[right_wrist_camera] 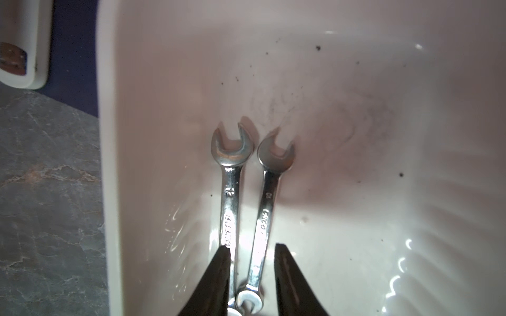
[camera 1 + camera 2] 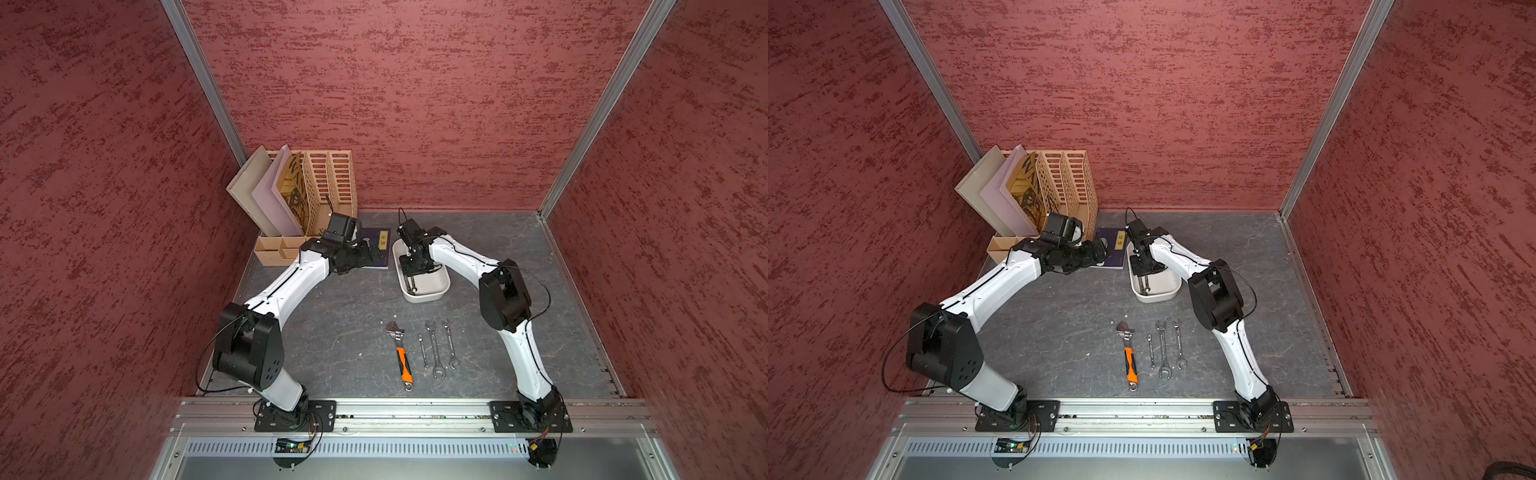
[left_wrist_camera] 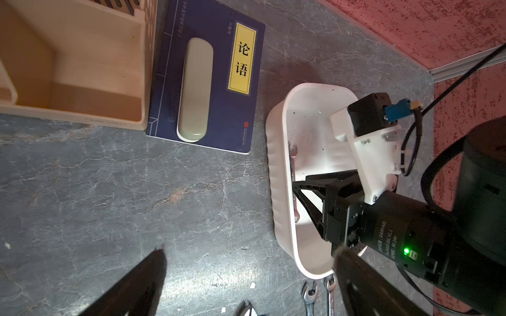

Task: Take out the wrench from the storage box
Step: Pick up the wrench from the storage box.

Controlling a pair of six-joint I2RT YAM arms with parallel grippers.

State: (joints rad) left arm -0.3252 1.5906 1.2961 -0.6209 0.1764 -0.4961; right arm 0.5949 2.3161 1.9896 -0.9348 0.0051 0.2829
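The white storage box (image 2: 441, 291) (image 2: 1169, 294) stands on the grey table right of centre. On its floor two silver wrenches lie side by side, one (image 1: 230, 197) near the box wall (image 1: 131, 136) and one (image 1: 267, 208) beside it. My right gripper (image 1: 250, 249) (image 2: 411, 272) reaches down into the box, its jaws partly open and straddling the right-hand wrench's shaft. One finger touches the nearer wrench; a gap shows at the other finger. My left gripper (image 3: 249, 262) (image 2: 374, 253) hovers wide open and empty over the table beside the box rim (image 3: 276, 191).
An orange-handled adjustable wrench (image 2: 401, 353) and three spanners (image 2: 436, 349) lie in a row near the front. A blue book (image 3: 208, 76) with a pale case (image 3: 194, 90) lies left of the box. The peach file organizer (image 2: 324, 187) fills the back left corner.
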